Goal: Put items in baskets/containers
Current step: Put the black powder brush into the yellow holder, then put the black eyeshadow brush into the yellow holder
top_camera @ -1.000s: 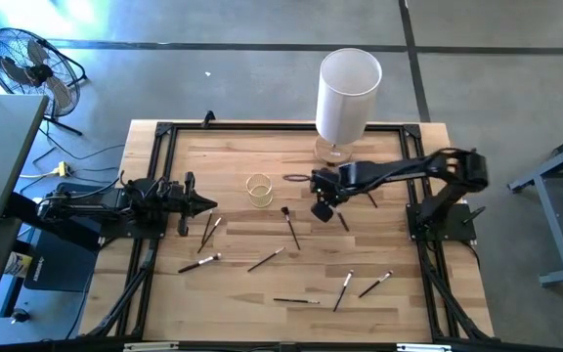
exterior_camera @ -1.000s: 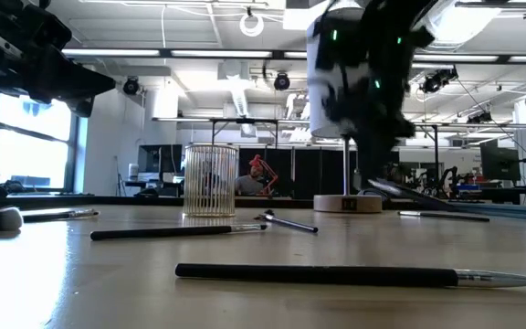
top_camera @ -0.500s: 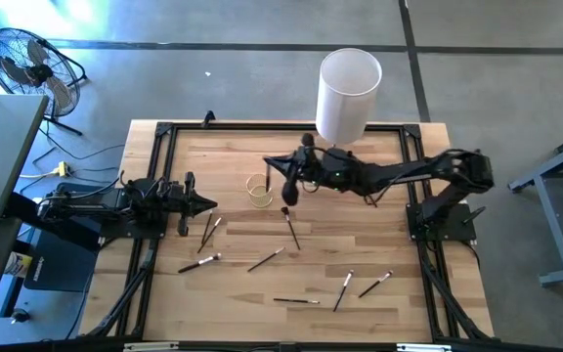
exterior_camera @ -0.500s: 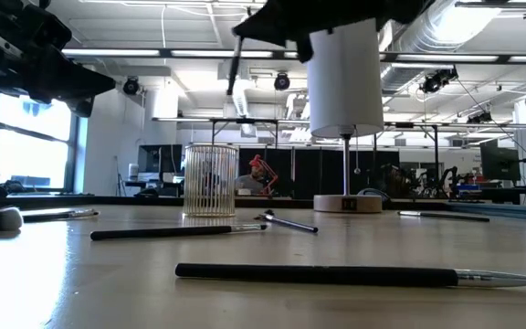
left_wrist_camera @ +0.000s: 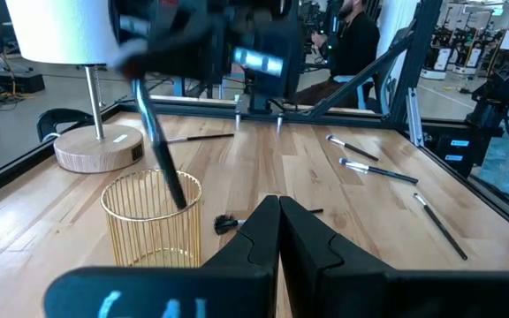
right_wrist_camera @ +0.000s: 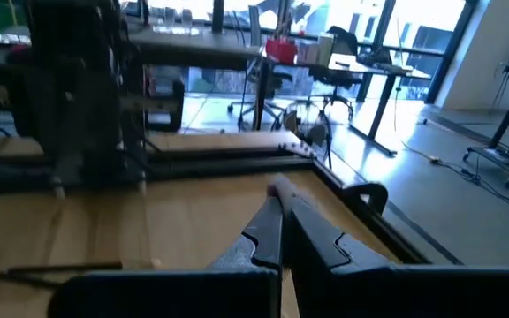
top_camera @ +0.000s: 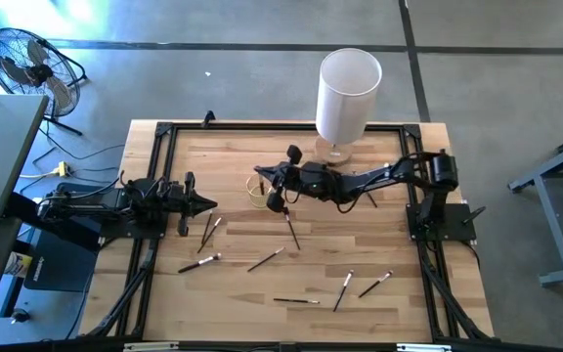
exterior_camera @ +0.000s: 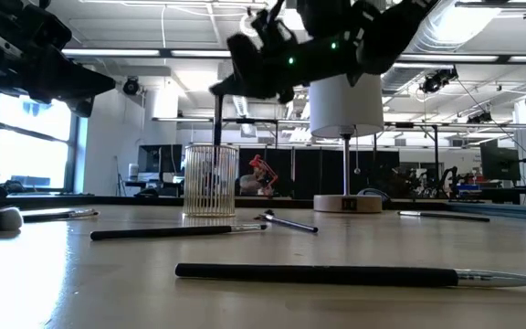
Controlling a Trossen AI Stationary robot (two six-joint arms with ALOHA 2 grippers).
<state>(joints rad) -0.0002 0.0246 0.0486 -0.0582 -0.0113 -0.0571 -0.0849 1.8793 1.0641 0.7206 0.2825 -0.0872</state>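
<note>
The wooden table (top_camera: pixel 233 284) carries loose brushes. Nearest in the low view lies a long dark brush (exterior_camera: pixel 318 273). From above I count eight lying brushes (top_camera: pixel 265 259), perhaps a ninth half under the right arm.

The left gripper (top_camera: pixel 203 203) waits at the left edge, fingers closed on nothing.

Farther back stands the one cup (top_camera: pixel 258 191). A second ago the right gripper (top_camera: pixel 278 188) was low beside the white cylinder (top_camera: pixel 348 88) (just one). Now it is over the cup, pinched tight on one brush (exterior_camera: pixel 217 119), whose lower end dips inside the rim. Release looks due; this would be the first one in.
</note>
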